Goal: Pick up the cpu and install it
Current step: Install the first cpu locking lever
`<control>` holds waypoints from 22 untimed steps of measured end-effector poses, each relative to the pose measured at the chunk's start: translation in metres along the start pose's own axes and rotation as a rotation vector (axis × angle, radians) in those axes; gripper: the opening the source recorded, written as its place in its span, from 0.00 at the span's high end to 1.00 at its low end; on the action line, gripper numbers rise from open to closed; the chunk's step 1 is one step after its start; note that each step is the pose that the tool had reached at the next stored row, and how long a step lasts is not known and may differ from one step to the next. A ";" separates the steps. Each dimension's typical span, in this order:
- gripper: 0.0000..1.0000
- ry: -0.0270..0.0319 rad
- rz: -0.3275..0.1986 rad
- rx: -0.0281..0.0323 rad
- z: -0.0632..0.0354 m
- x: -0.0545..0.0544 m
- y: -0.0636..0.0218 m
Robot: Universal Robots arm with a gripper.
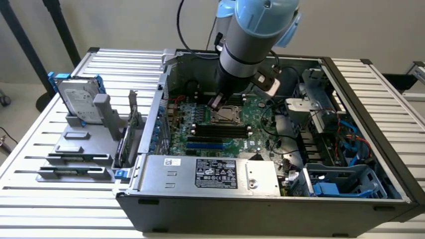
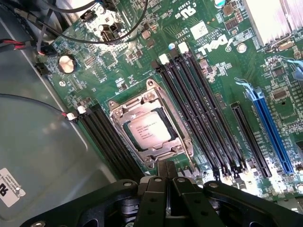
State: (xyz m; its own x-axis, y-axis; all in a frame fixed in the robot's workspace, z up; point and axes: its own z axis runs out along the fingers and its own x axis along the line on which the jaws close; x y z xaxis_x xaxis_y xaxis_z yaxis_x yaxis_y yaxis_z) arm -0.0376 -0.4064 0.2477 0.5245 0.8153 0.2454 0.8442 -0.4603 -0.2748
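Wrist view looks down at a big green board (image 2: 142,61) with lots of tiny parts on it. In the middle of the board sits the cpu (image 2: 150,131), a small shiny square chip. It lies flat inside its metal frame (image 2: 182,142), which goes all around it. The claw (image 2: 166,187) is black and hangs just beside the frame, with its two fingers pressed together and nothing between them. Long black slots (image 2: 203,118) run along both sides of the chip, and one blue slot (image 2: 271,132) lies farther off. Exterior view shows the robot arm (image 1: 256,35) reaching down into an open computer case (image 1: 265,209) on a white slatted table (image 1: 40,149). The claw (image 1: 218,102) is low over the board, right by the chip's frame (image 1: 229,114). A silver box (image 1: 206,174) with labels sits at the near edge of the case. Toward the exterior view's left, a hard drive (image 1: 76,99) with blue rails stands in a grey holder (image 1: 76,159), well apart from the case.
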 end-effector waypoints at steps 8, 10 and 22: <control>0.89 -0.0127 0.009 0.0029 -0.0021 -0.005 0.0007; 0.89 -0.0140 0.010 0.0045 -0.0032 -0.007 0.0011; 0.89 -0.0548 0.032 -0.0161 -0.0039 -0.012 0.0001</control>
State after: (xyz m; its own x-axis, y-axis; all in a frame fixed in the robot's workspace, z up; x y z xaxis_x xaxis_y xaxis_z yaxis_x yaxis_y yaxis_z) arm -0.0435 -0.4178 0.2483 0.5449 0.8178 0.1853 0.8289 -0.4918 -0.2666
